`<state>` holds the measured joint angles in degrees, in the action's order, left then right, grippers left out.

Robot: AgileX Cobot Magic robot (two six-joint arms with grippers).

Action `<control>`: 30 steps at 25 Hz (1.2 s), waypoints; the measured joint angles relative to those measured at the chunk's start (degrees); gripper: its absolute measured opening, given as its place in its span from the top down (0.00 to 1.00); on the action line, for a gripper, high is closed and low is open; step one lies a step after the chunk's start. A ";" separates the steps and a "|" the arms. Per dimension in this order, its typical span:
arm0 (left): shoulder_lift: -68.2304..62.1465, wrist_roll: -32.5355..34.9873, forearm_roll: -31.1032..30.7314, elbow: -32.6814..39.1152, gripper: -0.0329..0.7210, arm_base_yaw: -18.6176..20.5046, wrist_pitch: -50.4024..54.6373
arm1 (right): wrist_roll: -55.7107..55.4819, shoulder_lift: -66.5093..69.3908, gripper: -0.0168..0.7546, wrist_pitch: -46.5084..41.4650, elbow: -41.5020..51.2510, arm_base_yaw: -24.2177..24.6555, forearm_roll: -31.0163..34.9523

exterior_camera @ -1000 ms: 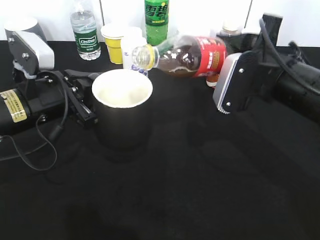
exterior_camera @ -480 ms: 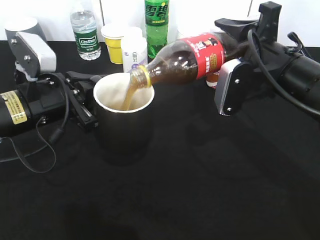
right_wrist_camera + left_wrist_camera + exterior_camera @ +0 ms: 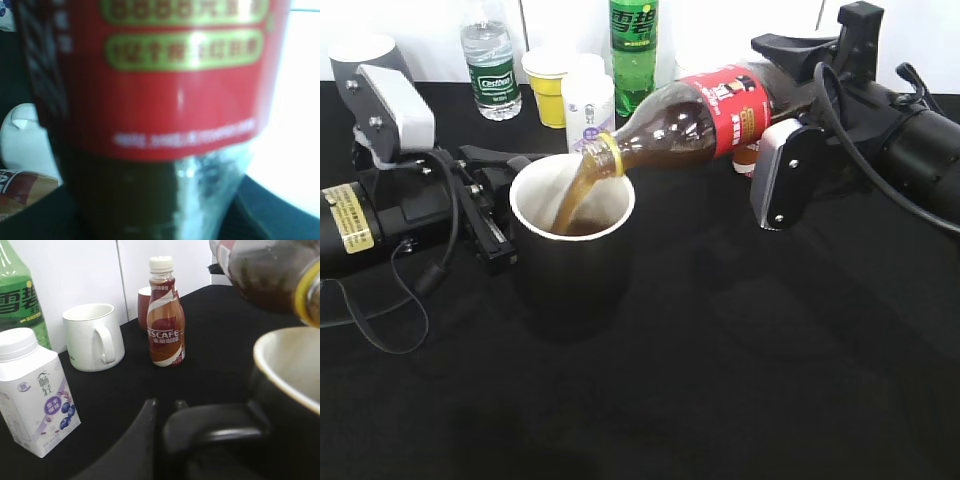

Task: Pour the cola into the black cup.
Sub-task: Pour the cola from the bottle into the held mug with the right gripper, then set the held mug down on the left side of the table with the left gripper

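The cola (image 3: 695, 118) is held tilted in the right hand (image 3: 790, 70), its mouth over the black cup (image 3: 570, 245), into which brown liquid streams. The cup's handle (image 3: 215, 427) is clasped by the left hand (image 3: 490, 205) above the black surface (image 3: 720, 380).

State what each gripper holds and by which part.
The right gripper holds the cola by its base end, tilted over the black cup. The left gripper is closed on the cup's loop handle.
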<state>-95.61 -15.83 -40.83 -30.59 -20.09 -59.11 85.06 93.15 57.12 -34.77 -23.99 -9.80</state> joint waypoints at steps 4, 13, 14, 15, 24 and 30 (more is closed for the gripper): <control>0.00 0.05 -0.05 0.00 0.89 0.00 0.00 | 0.00 0.00 0.48 0.03 0.00 0.00 0.06; 0.00 0.05 -0.05 0.00 0.89 0.00 0.00 | -0.38 0.00 0.48 0.03 0.00 0.00 0.06; 0.00 0.05 -0.05 0.00 0.89 0.00 0.05 | -1.61 0.00 0.48 0.03 0.00 0.00 0.06; 0.00 0.05 -0.05 0.00 0.89 0.00 0.05 | -3.91 0.00 0.48 0.03 0.00 0.00 0.06; 0.00 0.11 4.55 0.00 0.89 0.00 0.29 | -43.98 2.25 0.48 1.67 1.81 0.00 0.18; -0.25 11.08 25.98 0.06 0.89 1.55 2.50 | -84.11 2.19 0.48 5.71 2.41 0.00 2.76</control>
<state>-95.86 -4.75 -14.84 -30.53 -18.54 -56.61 0.95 95.34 62.84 -32.35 -23.99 -7.04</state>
